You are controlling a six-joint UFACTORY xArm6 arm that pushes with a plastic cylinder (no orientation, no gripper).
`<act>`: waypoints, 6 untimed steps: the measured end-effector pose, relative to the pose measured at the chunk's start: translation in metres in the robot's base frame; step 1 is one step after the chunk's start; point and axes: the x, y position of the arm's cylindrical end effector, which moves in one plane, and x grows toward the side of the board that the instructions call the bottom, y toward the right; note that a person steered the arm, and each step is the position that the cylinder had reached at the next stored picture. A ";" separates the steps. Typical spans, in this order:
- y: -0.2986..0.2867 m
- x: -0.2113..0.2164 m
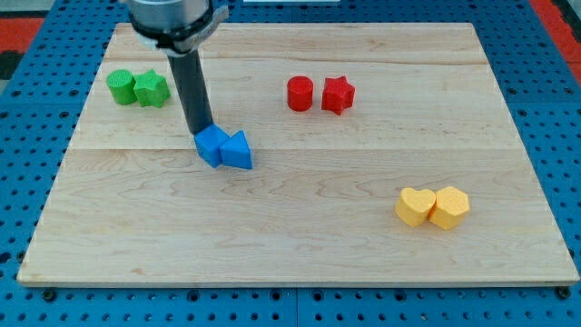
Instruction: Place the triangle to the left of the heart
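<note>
Fingers none, my tip (200,133) touching blue cube (210,145), pale wooden board (300,245) on blue pegboard (27,100)

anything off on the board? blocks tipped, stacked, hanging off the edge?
Nothing stands out. All blocks sit flat on the wooden board, in four same-colour pairs: green at the view's upper left, red near top centre, yellow lower right, blue centre-left. My tip touches the blue pair's upper-left side.

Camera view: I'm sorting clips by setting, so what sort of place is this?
Probably a robotics lab bench: a wooden board on a blue perforated base, small coloured blocks such as the blue triangle and yellow heart, and my tip.
</note>
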 end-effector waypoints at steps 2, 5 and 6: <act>0.042 0.024; 0.171 0.060; 0.211 0.080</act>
